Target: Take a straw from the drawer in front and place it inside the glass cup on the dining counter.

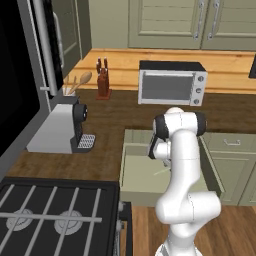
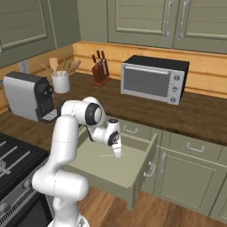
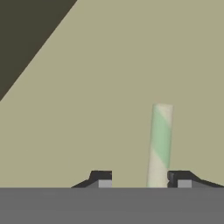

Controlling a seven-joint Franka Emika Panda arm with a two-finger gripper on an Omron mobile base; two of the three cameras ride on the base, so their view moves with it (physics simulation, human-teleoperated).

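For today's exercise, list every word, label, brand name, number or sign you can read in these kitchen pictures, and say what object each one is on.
No readable text in any view.
Toaster oven: its knobs carry no legible markings, too small to tell.
Coffee machine: no brand or label visible.
Knife block: plain.
Straw, lying in the open drawer: pale green and whitish stripes, no writing.

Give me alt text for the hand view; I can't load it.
A thin, pale straw with faint green stripes lies on the pale drawer floor, running up between the two dark fingertips of the open jaws, nearer the right one. A dark wedge fills the upper-left corner.
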